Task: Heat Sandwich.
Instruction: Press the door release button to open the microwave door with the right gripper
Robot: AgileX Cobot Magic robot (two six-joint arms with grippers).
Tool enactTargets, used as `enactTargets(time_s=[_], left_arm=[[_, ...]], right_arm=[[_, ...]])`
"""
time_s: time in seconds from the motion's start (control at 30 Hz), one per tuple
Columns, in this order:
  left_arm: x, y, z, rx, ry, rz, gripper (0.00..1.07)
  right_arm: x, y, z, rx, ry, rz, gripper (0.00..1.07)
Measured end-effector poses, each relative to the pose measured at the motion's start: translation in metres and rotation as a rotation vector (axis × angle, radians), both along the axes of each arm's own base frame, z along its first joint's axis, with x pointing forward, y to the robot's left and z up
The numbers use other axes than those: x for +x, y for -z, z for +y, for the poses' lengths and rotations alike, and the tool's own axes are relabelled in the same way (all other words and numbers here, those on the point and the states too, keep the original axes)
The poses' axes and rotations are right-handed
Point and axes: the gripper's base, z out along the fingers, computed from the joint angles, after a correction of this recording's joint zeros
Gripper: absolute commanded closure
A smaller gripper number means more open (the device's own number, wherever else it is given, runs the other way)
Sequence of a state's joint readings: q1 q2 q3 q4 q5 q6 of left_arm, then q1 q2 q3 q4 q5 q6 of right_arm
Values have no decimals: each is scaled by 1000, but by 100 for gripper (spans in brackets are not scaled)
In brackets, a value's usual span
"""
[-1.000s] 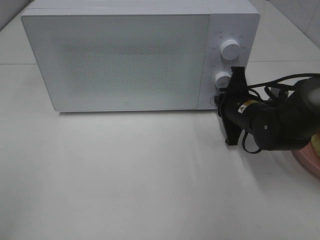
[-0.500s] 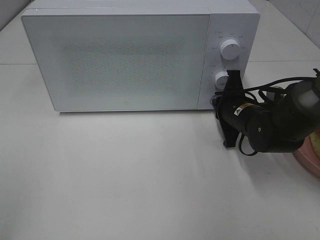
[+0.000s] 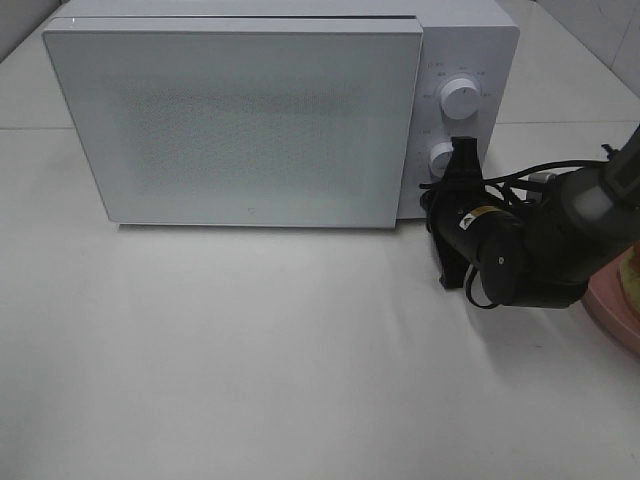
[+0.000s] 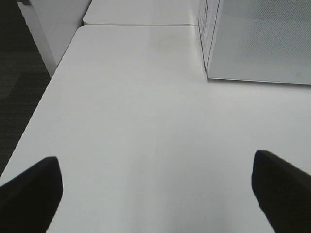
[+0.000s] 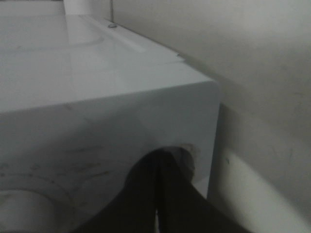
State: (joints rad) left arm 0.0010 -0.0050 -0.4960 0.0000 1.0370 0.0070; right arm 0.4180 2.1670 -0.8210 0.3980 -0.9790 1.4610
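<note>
My right claw (image 5: 157,162), pinched shut, has its tips at the microwave (image 3: 250,120)'s corner button; the door beside it stands ajar. Behind its wrist the sandwich (image 3: 633,275) sits on a pink plate (image 3: 605,315), mostly out of frame. I judge it light and soft with layers likely to slip, so I'd squeeze the bread faces gently. My left claw (image 4: 156,194) gapes wide over the smooth white table (image 3: 250,350).

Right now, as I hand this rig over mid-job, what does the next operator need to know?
Left gripper: open, empty, over the table beside the microwave.
Right gripper: shut, holding nothing, tips at the lower corner of the control panel, by a round button.
Microwave door: slightly ajar, not swung open.
Sandwich: on the pink plate at far right, mostly hidden behind the right arm.
Done: door unlatched.
Left: swing door open, load sandwich, close, start heating.
</note>
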Motion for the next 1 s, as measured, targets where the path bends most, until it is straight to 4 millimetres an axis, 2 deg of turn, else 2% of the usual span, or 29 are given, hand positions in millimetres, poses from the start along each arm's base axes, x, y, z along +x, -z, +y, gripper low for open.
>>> enactTargets(time_s=[0.17, 1.0], left_arm=[[0, 0, 0, 0, 0, 0, 1], [0, 0, 0, 0, 0, 0, 1]], right_arm=[[5, 1, 2, 6, 14, 13, 107], [6, 2, 2, 1, 13, 24, 107]])
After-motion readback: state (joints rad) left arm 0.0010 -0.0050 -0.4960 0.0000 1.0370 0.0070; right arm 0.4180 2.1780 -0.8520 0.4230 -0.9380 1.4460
